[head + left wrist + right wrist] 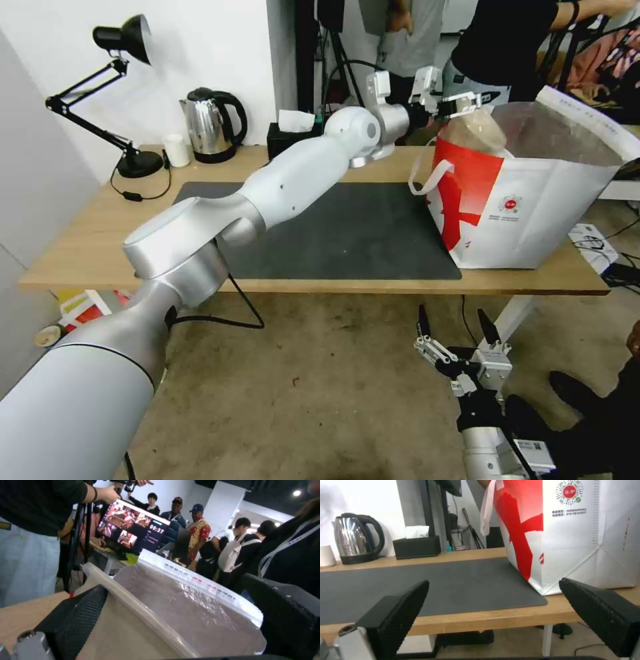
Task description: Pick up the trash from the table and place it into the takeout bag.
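The takeout bag (533, 213) stands open at the right end of the table (87, 247), partly on the dark mat (360, 233). My left arm reaches across to the bag's near rim, where the left gripper (460, 103) hovers open. Just below it, a beige fibre bowl (473, 130) leans tilted in the bag's mouth. In the left wrist view the bowl (116, 635) lies beside one finger (76, 620), with the foil lining (200, 610) beyond it. My right gripper (455, 323) hangs open and empty below the table's front edge, facing the bag (573, 542).
Along the table's back edge stand a black desk lamp (137, 163), a small white cup (177, 150), a steel kettle (210, 127) and a black tissue box (290, 137). People stand behind the table. A person's shoe (573, 393) is on the floor beside my right arm.
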Robot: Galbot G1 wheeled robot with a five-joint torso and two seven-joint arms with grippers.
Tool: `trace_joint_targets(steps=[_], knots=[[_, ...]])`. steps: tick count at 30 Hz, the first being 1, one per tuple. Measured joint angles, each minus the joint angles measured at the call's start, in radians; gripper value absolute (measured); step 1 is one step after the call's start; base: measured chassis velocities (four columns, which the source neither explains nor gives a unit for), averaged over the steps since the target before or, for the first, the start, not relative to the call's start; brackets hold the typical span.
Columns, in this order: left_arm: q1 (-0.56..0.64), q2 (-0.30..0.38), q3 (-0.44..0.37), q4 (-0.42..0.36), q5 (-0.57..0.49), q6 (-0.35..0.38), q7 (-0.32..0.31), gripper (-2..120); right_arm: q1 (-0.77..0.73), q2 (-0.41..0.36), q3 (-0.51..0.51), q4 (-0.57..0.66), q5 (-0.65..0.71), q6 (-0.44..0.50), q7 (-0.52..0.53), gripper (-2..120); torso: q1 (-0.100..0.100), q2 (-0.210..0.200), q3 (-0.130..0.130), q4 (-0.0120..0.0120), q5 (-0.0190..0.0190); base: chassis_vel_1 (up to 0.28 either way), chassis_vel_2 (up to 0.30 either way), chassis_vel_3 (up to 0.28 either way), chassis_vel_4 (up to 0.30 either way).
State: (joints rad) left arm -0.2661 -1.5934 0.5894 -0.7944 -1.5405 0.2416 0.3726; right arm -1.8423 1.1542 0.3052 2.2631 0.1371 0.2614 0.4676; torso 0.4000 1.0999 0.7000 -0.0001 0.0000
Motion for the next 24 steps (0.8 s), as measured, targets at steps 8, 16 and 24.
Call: trace_joint_targets(steps=[8,16,24], knots=[[0.001,0.000,0.014,-0.002,-0.002,0.001,0.004,100,0.000,0.000,0.000,0.000,0.000,0.000,0.000,100,0.000,0.000,0.000,0.0001,0.0000,0.000,0.000,0.000,0.000],[0.000,0.000,0.048,0.006,-0.002,0.002,0.007,100,0.000,0.000,0.000,0.000,0.000,0.000,0.000,100,0.000,0.000,0.000,0.0001,0.0000,0.000,0.000,0.000,0.000],[-0.013,0.000,0.097,0.003,-0.019,0.007,0.019,100,0.000,0.000,0.000,0.000,0.000,0.000,0.000,100,0.000,0.000,0.000,0.0000,-0.0001,0.000,0.000,0.000,0.000]])
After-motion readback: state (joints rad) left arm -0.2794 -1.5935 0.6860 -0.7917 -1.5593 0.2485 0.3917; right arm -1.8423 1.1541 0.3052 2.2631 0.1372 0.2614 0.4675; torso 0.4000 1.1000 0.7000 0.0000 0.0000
